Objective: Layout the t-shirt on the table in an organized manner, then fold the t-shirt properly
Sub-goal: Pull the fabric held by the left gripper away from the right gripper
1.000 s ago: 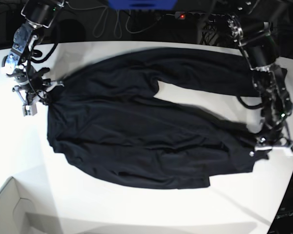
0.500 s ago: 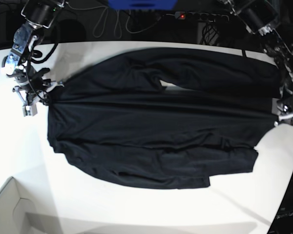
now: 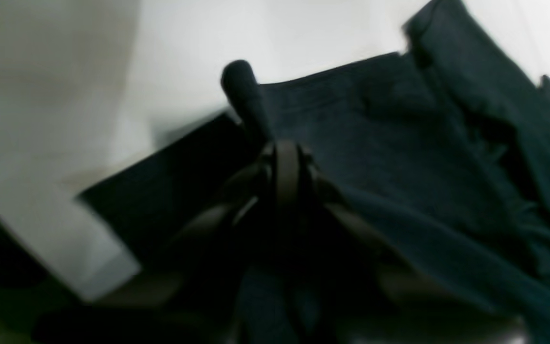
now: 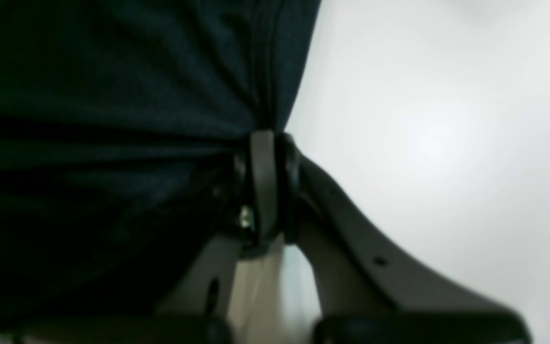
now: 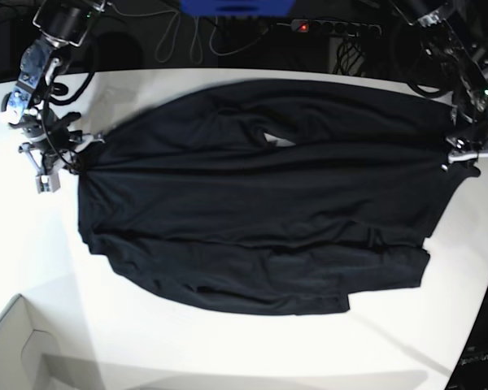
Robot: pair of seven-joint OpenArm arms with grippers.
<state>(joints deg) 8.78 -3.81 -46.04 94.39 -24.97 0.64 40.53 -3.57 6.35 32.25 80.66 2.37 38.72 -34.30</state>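
Observation:
The black t-shirt (image 5: 252, 203) lies spread across the white table (image 5: 228, 349), stretched between both grippers, with folds along its near edge. On the base view's right, my left gripper (image 5: 459, 158) is shut on the shirt's edge. The left wrist view shows that gripper (image 3: 284, 155) pinching dark shirt fabric (image 3: 399, 143), which is raised off the table (image 3: 184, 57). On the base view's left, my right gripper (image 5: 71, 158) is shut on the opposite edge. In the right wrist view this gripper (image 4: 268, 143) clamps bunched t-shirt cloth (image 4: 112, 119) beside bare table (image 4: 447, 119).
A white box corner (image 5: 16, 349) sits at the near left of the table. Cables and a power strip (image 5: 325, 28) lie behind the table's curved far edge. Bare tabletop runs along the near side and at the right of the shirt.
My left gripper has carried its edge of the shirt toward the far right, pulling the cloth taut and closing the white gap between folds. The right gripper has stayed in place.

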